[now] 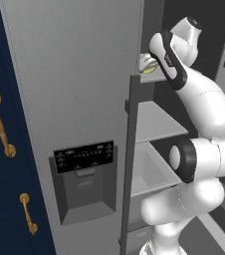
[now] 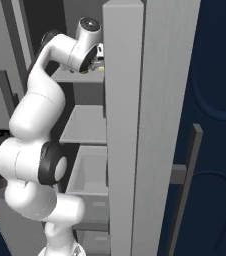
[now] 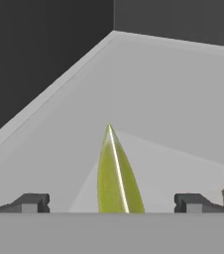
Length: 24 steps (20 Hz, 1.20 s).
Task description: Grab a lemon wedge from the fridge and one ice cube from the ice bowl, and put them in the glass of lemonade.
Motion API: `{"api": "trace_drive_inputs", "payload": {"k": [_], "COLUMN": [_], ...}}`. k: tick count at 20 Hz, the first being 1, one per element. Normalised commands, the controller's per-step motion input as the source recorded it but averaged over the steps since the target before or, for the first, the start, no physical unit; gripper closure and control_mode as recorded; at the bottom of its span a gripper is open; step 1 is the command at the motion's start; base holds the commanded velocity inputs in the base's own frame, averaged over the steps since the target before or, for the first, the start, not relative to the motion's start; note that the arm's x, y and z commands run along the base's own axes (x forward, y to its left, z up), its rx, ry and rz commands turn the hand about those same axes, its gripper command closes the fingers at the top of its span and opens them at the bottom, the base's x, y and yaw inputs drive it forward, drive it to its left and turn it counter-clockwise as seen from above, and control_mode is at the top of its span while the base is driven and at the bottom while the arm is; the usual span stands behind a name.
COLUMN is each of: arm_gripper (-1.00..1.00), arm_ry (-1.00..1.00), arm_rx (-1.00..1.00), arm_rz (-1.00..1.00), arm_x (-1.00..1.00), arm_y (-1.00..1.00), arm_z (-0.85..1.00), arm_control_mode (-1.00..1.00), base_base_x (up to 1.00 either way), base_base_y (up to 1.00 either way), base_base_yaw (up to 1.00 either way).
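Partly cropped, the lemon wedge (image 3: 115, 176) lies between the spread pincer (image 3: 112, 202) tips.

Navy cabinets (image 1: 5, 199) (brass handles (image 1: 0, 122)) stand beside the appliance.

Both base views look forward, close up, into the open fridge (image 1: 79, 74) from left and right, sharing its shelves. The hand view looks low along one shelf (image 3: 173, 99).
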Motion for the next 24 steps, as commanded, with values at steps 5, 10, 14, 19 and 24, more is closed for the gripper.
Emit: {"api": "trace_drive_inputs", "payload": {"k": [5,10,14,19,24], "arm_gripper": [-1.0,-1.0,-1.0,1.0,1.0], "arm_ry": [0.02,0.04,0.07,0.01,0.0], "arm_rx": [0.0,0.0,0.0,0.0,0.0], "arm_rz": [0.03,0.04,0.04,0.03,0.01], "arm_x": [0.32,0.04,0.0,-0.02,-0.1], "arm_y": [0.13,0.0,0.0,0.02,0.0], "arm_z": [0.01,-0.14,-0.24,-0.05,0.0], "arm_control_mode": [-1.0,-1.0,-1.0,-1.0,-1.0], "base_base_x": [0.0,0.0,0.0,0.0,0.0], "base_base_y": [0.0,0.0,0.0,0.0,0.0], "base_base_yaw": [0.0,0.0,0.0,0.0,0.0]}}
